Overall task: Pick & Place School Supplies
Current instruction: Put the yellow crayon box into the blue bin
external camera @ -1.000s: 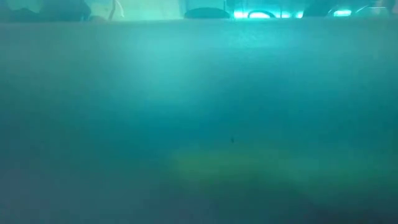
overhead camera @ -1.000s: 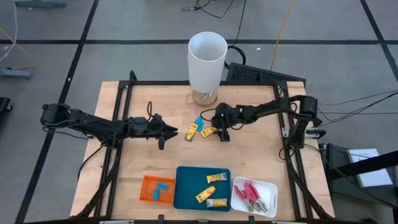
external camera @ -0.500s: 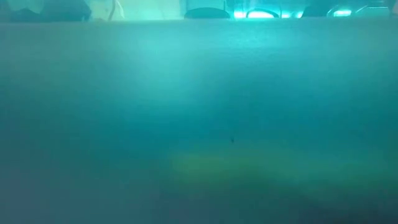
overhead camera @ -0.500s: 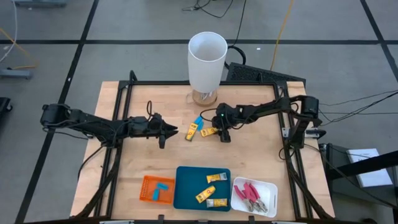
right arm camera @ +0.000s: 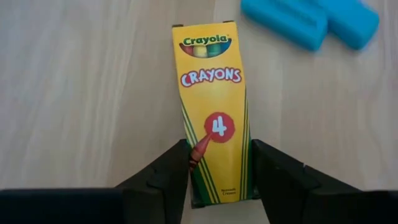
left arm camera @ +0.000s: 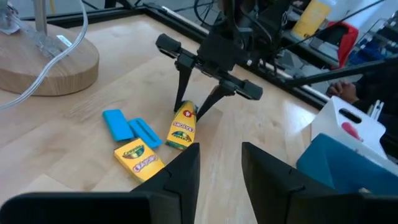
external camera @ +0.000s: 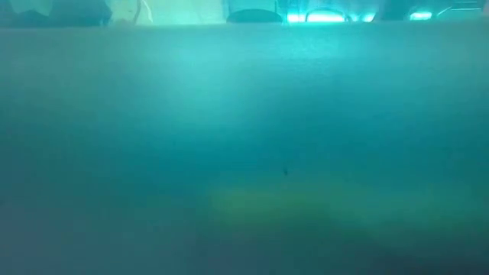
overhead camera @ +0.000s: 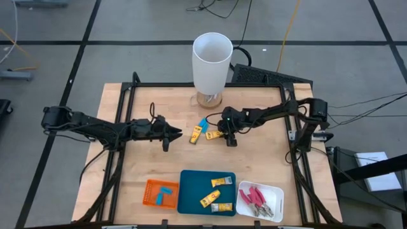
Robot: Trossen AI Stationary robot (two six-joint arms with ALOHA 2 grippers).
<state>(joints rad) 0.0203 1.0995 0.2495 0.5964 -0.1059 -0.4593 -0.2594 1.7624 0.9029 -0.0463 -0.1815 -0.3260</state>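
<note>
While the left gripper (overhead camera: pixel 176 134) hangs well above the left half of the worktop (overhead camera: pixel 127 172), its fingers (left arm camera: pixel 180 171) set narrow with nothing between them, the work is over to the right. Moving rightward there is a yellow crayon box (overhead camera: pixel 197 133) lying flat with two light-blue blocks (overhead camera: pixel 203 123) just beyond it on the far side, touching each other. Right of those lies a second crayon box (overhead camera: pixel 214 134), and the right gripper (overhead camera: pixel 226 137) has come down on it: its fingers (right arm camera: pixel 168 174) stand on either long side of the box's end, pressed against the cardboard or all but. The box's long axis runs straight out from between those fingers, pointing toward the left arm, so I'd judge a lift needs no twist of the wrist. The right arm is plainly the nearer one.

Along the near edge, left to right, sit an orange tray (overhead camera: pixel 150 193) with blue blocks in it, a teal tray (overhead camera: pixel 189 191) holding three crayon boxes, and a white tray (overhead camera: pixel 275 194) with pink-handled scissors (overhead camera: pixel 255 197). The gripped box looks bound for the teal one. A tall white cylinder (overhead camera: pixel 210 67) stands at the far edge.
</note>
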